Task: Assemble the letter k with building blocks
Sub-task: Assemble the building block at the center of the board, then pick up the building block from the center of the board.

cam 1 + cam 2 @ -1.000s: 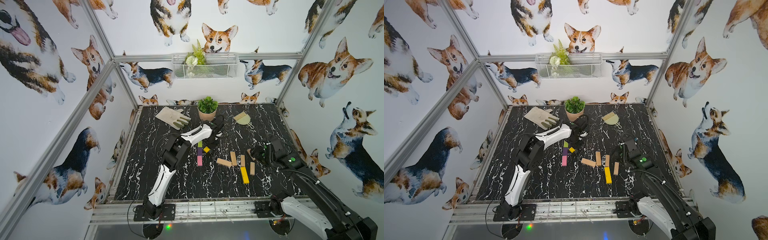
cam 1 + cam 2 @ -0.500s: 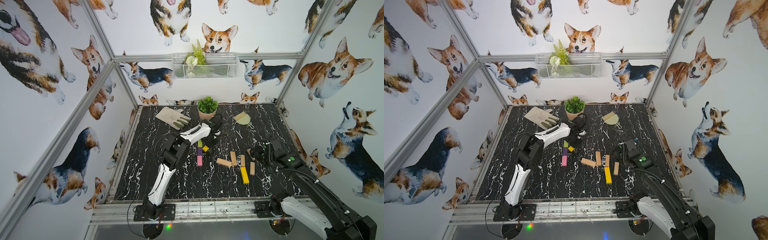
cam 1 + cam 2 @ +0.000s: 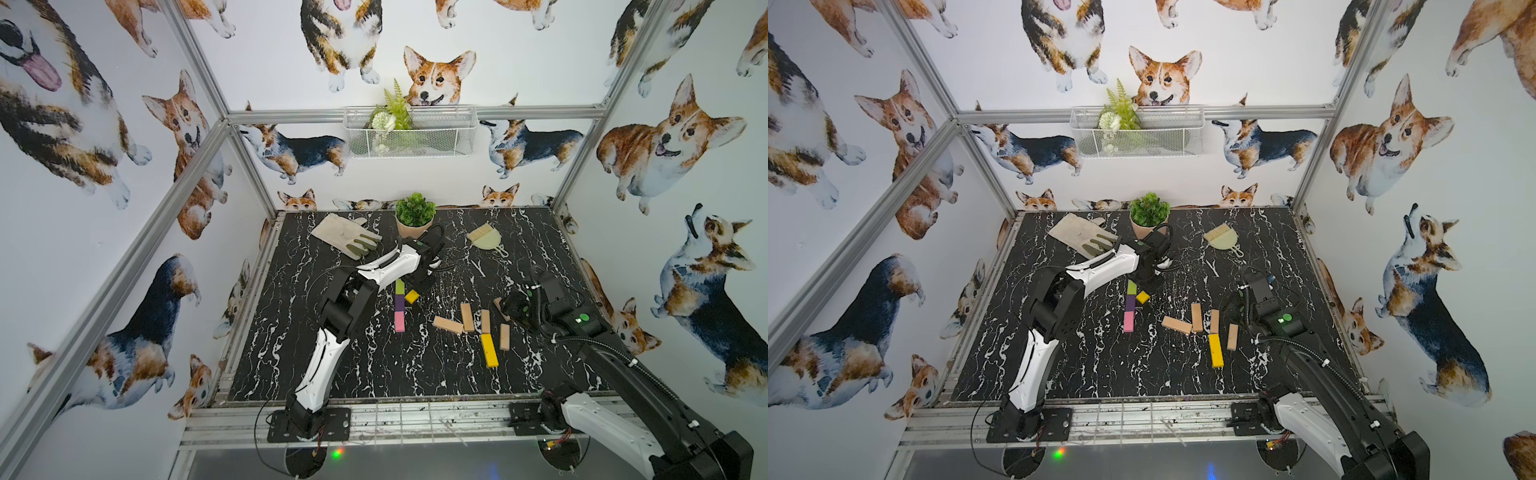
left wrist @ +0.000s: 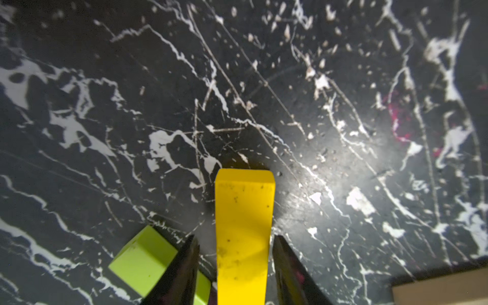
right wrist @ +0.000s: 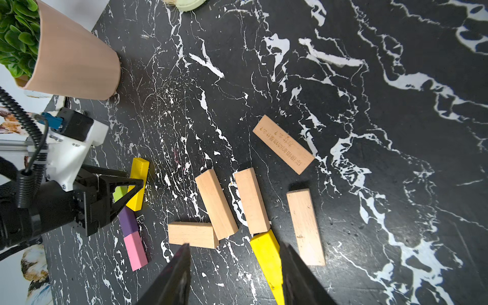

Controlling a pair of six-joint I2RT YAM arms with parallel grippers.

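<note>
My left arm climbs from the front rail, folds at the elbow and reaches toward the back, wrist bent so the left fingers (image 5: 137,182) point down at the counter (image 3: 374,374). They straddle the short yellow block (image 4: 243,232), slightly parted, with a gap on one side, so they are not gripping it. The block lies flat, angled just beside the green block (image 4: 142,258), which heads a column with purple (image 3: 399,302) and pink (image 3: 399,322). My right arm stretches up the right side, the right fingers (image 3: 512,308) parted and empty above the tan blocks (image 3: 448,325).
</note>
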